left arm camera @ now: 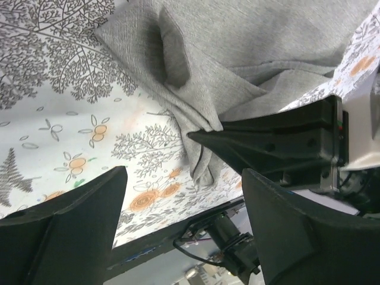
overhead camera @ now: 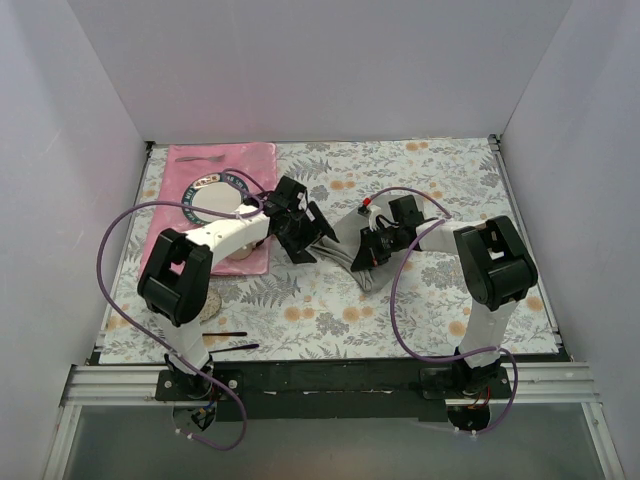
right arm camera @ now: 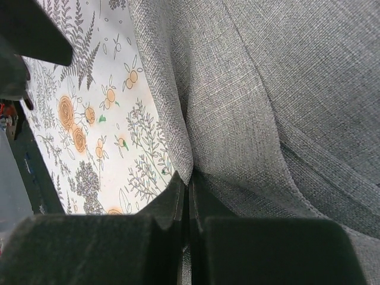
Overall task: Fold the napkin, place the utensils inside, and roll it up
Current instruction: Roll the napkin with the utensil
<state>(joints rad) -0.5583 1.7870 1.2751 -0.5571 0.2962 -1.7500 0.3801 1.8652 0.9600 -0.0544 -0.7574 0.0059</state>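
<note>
I find the napkin bunched and creased at the centre of the top view, on the floral tablecloth. The right gripper is pinched tight on a folded edge of the napkin. The left gripper stands with its fingers wide apart just left of the napkin, holding nothing.

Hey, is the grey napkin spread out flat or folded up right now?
Folded and bunched, not flat: the napkin lies in creased layers, and the right tool is shut on one edge.
</note>
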